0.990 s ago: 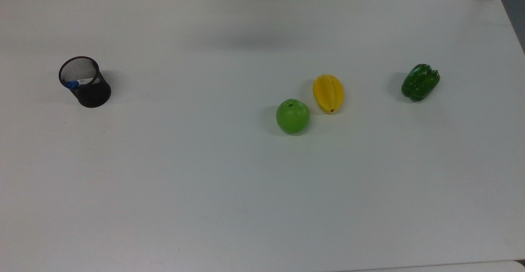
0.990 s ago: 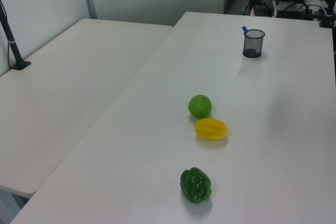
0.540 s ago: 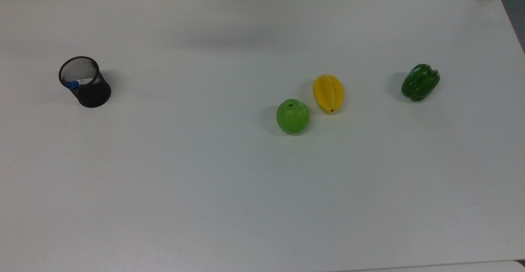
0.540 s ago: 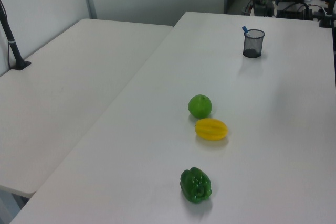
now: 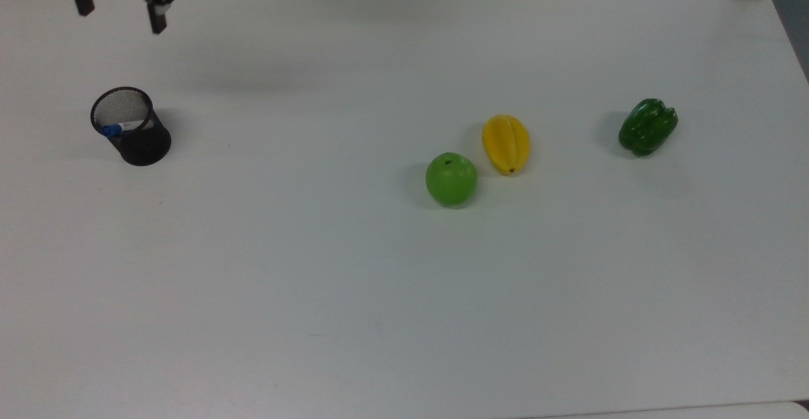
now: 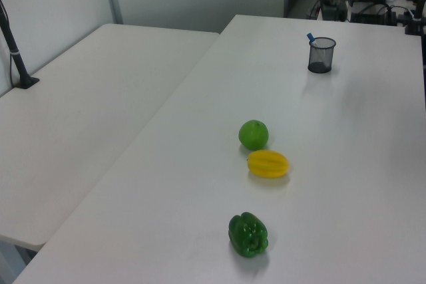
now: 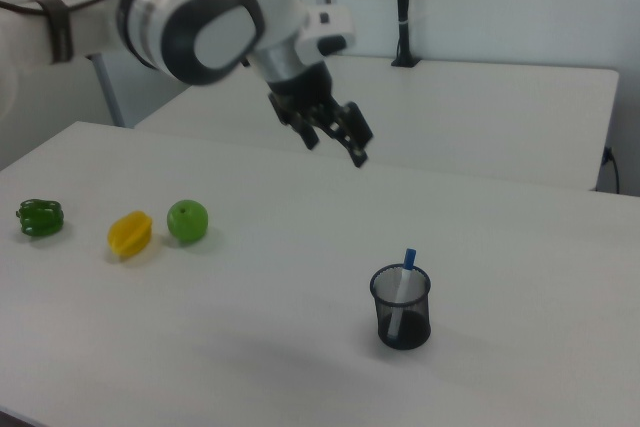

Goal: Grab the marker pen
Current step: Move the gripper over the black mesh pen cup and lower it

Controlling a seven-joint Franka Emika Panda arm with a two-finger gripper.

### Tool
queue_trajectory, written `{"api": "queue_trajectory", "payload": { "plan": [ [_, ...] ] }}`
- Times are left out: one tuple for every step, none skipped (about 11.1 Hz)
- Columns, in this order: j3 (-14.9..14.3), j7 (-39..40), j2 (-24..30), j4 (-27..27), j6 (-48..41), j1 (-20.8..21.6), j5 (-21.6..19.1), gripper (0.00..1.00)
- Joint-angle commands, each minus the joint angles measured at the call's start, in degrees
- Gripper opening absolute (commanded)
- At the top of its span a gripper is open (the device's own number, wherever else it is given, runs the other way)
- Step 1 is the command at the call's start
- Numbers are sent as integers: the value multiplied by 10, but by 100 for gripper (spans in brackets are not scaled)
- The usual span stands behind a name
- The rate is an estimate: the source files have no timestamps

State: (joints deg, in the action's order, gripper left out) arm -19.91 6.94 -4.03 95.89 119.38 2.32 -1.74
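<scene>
At the top view's far left my gripper (image 5: 120,11) hangs spread and empty, well above the table. Below it the marker (image 5: 120,128) leans in the cup (image 5: 136,138). I should descend plumb, straddle the cap, miss the rim.

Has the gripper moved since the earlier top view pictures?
Yes. The gripper has come into the top view's upper left corner, above the black mesh cup.
</scene>
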Motion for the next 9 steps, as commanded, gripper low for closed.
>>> {"api": "queue_trajectory", "payload": {
  "plan": [
    [-20,38,-38,32,78,-10,-4,100],
    [-21,38,-53,32,91,-17,-4,100],
    [-22,40,-68,32,105,-22,-3,100],
    [-22,40,-86,32,124,-25,-2,100],
    [-22,40,-100,36,140,-26,-2,100],
    [-22,40,-112,44,160,-27,-2,100],
    [-22,38,-123,53,185,-27,-2,100],
    [-22,36,-130,62,207,-27,-2,99],
    [-22,40,-136,69,222,-27,-2,92]
  ]
}}
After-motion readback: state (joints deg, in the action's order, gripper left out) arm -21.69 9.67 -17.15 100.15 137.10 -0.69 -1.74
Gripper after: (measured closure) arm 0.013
